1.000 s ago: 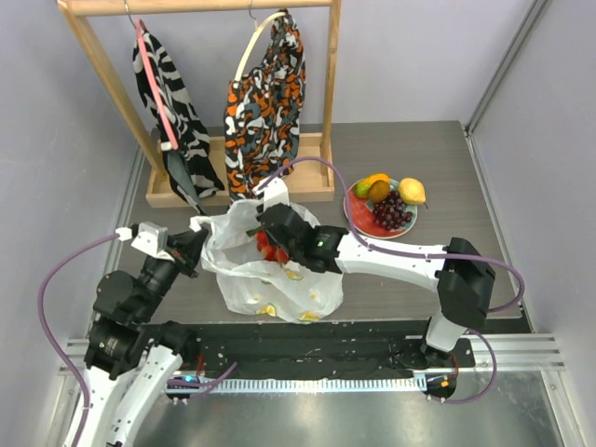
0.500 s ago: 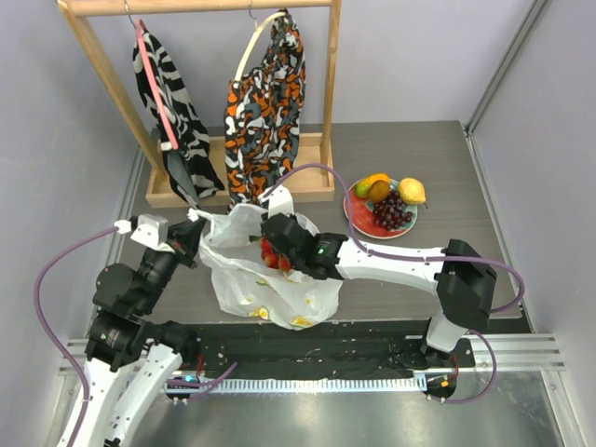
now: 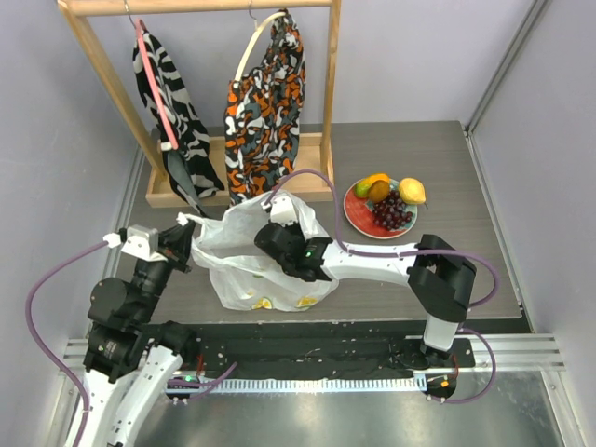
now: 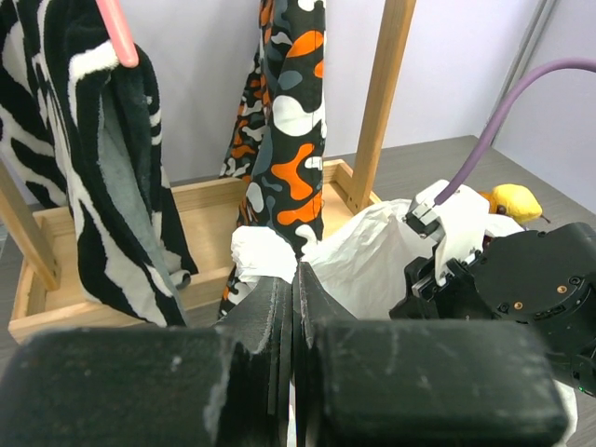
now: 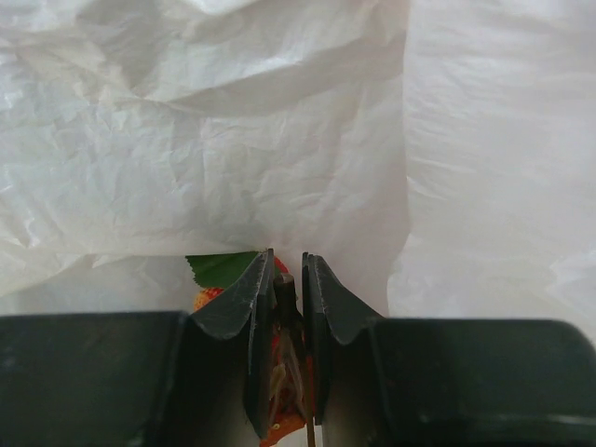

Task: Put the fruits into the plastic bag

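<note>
My left claw [image 4: 291, 282] is pressed fully shut on the edge of the plastic bag [image 3: 244, 253]. The bag sits on the worktop [image 3: 447, 158] at the lower centre of the top view. My right claw [image 5: 287, 265] is inside the bag, almost closed, and it holds the red berries [image 5: 209, 297], with white plastic all around. The grape bunch [image 3: 393, 212], the lemon [image 3: 413, 191] and the mango [image 3: 372, 186] lie on the red plate [image 3: 358, 222], right of centre, apart from the bag.

left pincer [image 4: 292, 277] pinched shut, right pincer [image 5: 287, 267] gripping
</note>
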